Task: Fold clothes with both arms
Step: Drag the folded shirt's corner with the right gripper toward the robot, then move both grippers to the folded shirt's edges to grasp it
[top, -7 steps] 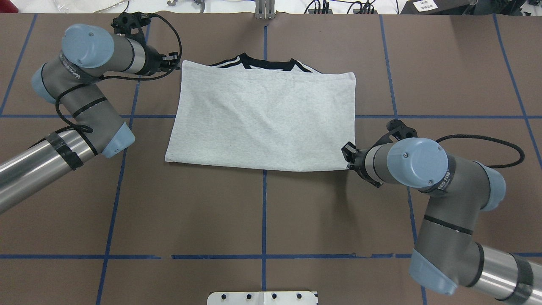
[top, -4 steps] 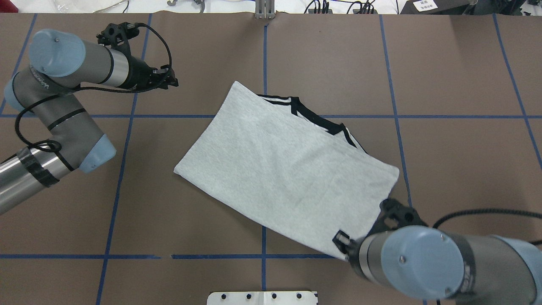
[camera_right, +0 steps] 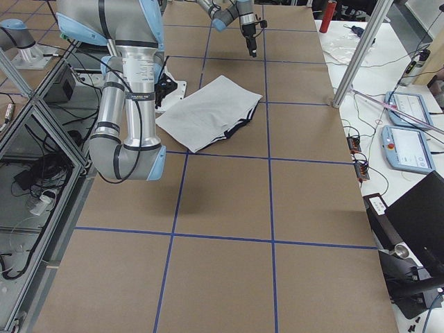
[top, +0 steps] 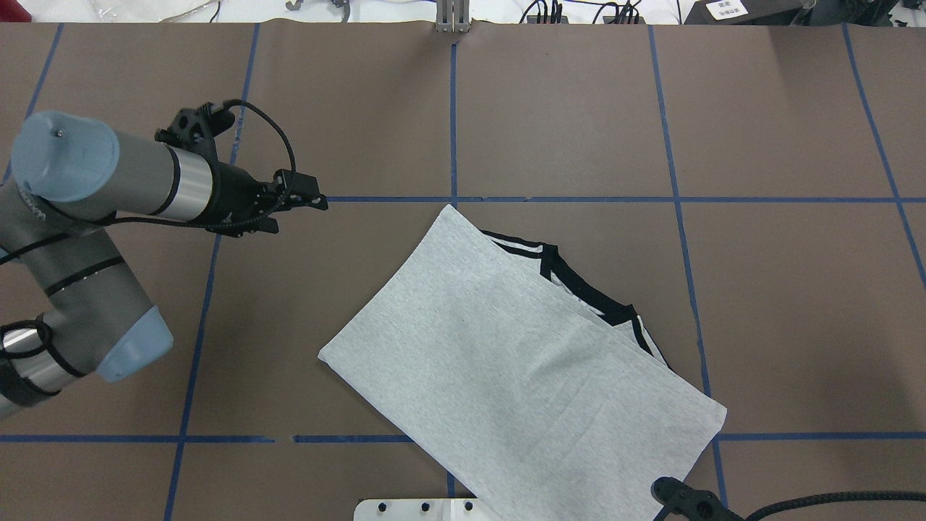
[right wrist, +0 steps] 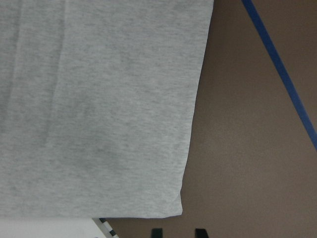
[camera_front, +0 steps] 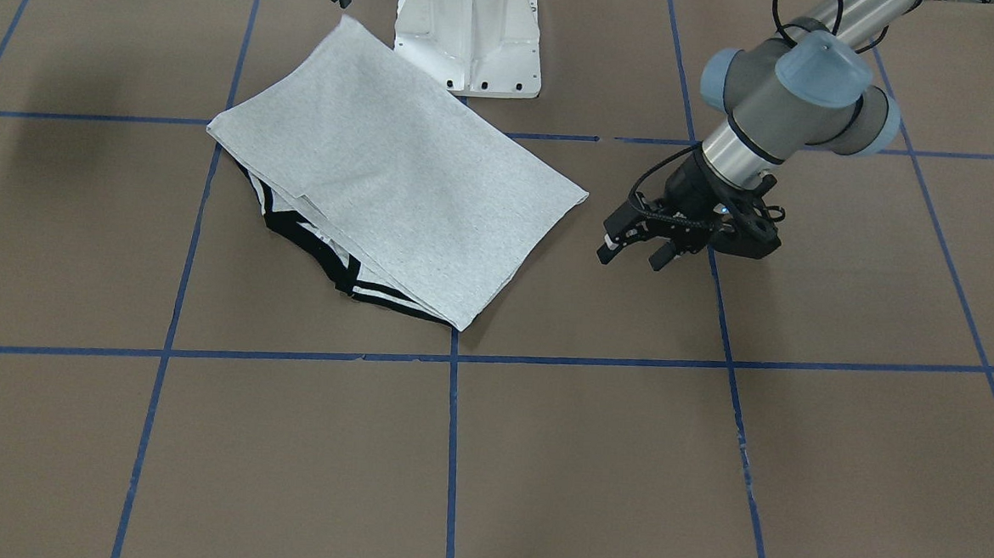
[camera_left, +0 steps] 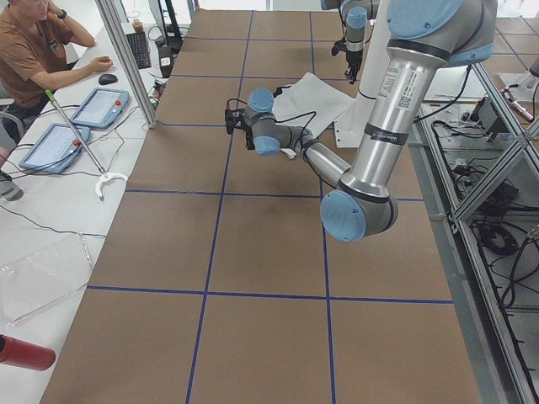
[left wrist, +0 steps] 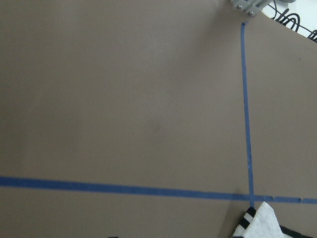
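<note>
on the brown worktop (top: 579,108), the grey t-shirt (top: 521,362) lies slantwise in the lower centre-right of the overhead frame, folded into a flat rectangle with sleeves tucked out of sight. the left arm (top: 94,174) hangs at the frame's left, well apart from the cloth. its end effector (camera_front: 632,256) has fingers spread and holds nothing. the right end effector (right wrist: 177,233), just off the shirt's corner, is nearly shut but free. the black collar (top: 579,289) peeks from the upper-right edge. the fold looks largely done; at most another halving or squaring-up seems left. no container shows.
</note>
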Tool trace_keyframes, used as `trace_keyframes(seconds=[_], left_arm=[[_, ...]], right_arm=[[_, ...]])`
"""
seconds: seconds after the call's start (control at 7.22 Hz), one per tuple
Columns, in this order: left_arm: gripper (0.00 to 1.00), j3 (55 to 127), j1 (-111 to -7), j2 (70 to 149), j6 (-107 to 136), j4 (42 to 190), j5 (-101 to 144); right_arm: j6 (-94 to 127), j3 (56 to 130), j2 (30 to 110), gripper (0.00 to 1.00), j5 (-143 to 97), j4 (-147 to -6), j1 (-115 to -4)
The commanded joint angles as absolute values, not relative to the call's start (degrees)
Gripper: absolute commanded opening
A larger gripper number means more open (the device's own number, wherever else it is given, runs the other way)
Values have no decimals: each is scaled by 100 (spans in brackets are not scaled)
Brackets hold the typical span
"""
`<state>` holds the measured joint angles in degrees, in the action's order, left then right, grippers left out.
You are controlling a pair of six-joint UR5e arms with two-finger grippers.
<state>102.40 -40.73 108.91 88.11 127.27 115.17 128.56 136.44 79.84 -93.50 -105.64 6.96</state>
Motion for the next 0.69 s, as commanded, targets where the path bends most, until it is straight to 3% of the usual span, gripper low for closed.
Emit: trace_keyframes(seconds=[0.0,0.55], left_arm=[[96,10923,-3344,10784,9934,11483,11470],[85,10707,-2162,10758,10670,11417,10688]], right_arm=[[12789,13597,7990,100,-9369,-10565,-135],[11463,12378,7023,100,-9657,-9901,-2913]])
